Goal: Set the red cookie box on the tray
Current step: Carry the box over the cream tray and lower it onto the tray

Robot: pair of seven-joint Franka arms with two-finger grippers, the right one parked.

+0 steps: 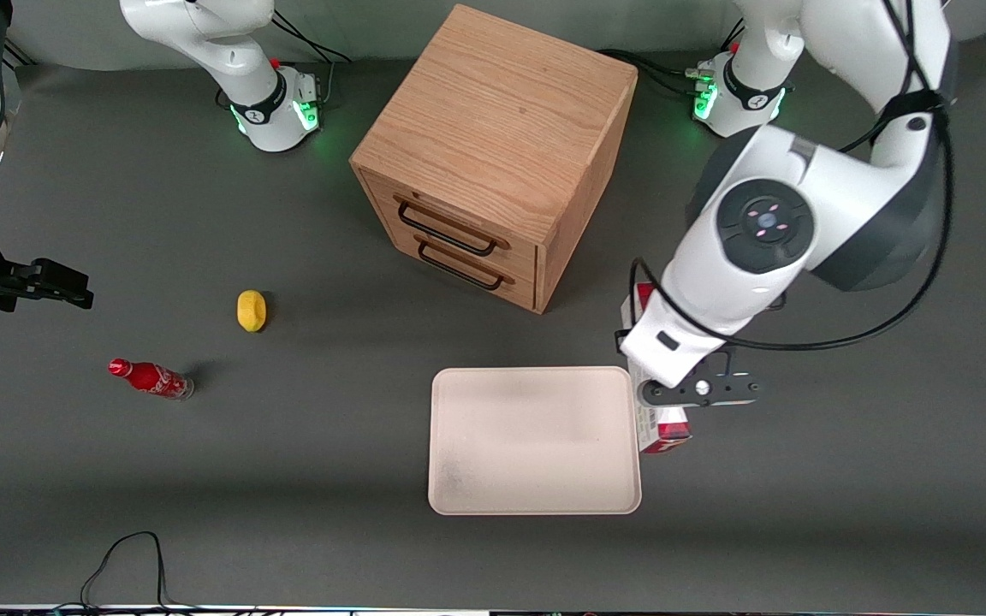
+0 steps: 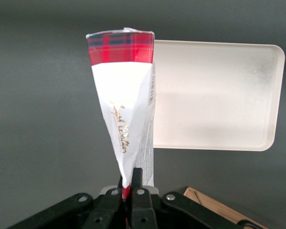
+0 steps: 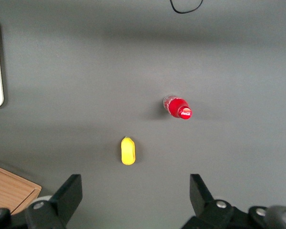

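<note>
While clamped in claw (image 2: 129, 187), red cookie box (image 2: 124, 100) hangs beside tray (image 2: 214, 95).

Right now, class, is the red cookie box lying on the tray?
No. The hand grips the red cookie box beside the tray, which holds nothing.

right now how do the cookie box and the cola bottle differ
The cookie box is a thin flat carton, whitish with a red tartan end; the cola bottle is small, round and red all over. The box is pinched in the gripper beside the tray; the bottle lies free on the table toward the parked arm's end. Both carry red.
</note>
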